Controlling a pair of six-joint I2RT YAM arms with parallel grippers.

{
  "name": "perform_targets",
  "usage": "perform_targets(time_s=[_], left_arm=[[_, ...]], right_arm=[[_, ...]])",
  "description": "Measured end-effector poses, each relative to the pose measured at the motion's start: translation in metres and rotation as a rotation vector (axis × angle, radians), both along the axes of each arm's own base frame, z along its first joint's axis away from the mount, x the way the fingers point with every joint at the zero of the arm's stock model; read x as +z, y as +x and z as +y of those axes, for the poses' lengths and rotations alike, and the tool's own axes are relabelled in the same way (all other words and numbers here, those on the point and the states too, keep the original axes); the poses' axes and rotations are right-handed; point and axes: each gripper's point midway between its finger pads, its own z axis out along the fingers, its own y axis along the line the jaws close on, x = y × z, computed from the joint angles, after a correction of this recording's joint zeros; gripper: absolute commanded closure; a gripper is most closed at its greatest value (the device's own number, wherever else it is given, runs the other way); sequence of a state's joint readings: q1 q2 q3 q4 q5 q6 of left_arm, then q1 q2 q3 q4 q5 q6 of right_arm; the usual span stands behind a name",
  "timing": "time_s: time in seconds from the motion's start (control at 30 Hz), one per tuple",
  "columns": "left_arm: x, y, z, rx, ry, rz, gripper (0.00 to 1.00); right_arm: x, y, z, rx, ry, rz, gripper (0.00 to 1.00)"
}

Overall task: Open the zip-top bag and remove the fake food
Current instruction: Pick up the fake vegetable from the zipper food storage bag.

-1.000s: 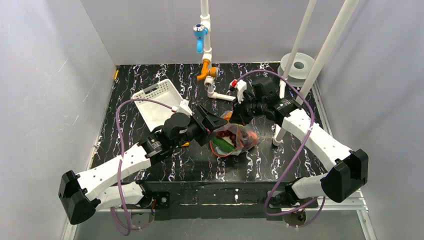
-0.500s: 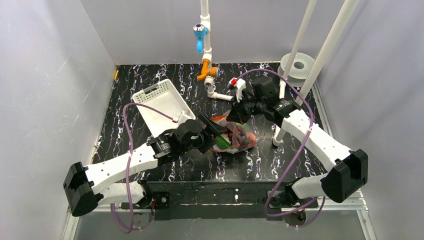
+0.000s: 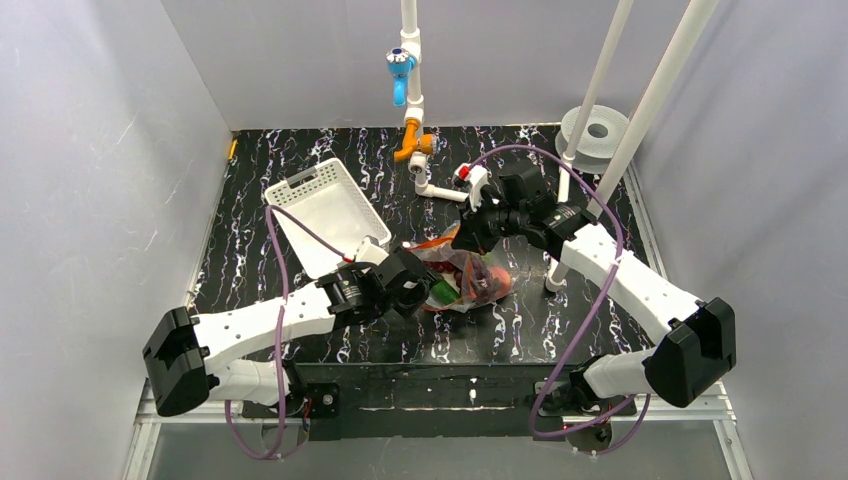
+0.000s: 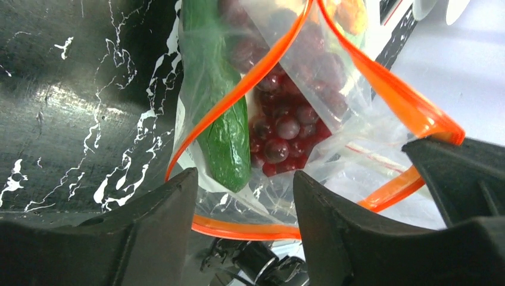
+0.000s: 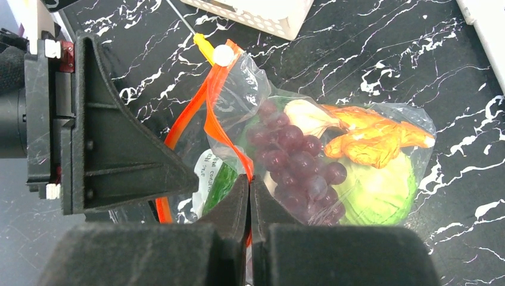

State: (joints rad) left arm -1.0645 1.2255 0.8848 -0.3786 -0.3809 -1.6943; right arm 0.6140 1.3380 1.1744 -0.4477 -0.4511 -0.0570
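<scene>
I am judging that the left gripper point(image 4: 241, 199) should enter low through the open mouth and close on the cucumber point(image 4: 221, 119), the nearest piece, without catching the film. Its fingers are standing spread at the 9 o'clock side of the bag point(image 3: 468, 277), and the forearm is lying low over the table point(image 3: 520, 335). The bag is lying mid-table. At its 12 o'clock, the right gripper point(image 5: 249, 186) is pinching the orange strip point(image 5: 206, 116) with the wrist bent down, holding the mouth up.

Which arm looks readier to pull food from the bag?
Left. The left gripper is open at the bag mouth, grapes and cucumber just ahead; the right gripper is shut on the zip strip.
</scene>
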Motion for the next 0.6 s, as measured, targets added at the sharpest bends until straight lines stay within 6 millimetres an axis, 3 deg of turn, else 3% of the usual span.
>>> perform_targets(time_s=[0.6], left_arm=[[-0.028, 0.015, -0.008, 0.05, 0.082, 0.018, 0.44]], right_arm=[[0.001, -0.007, 0.0, 0.027, -0.001, -0.037, 0.99]])
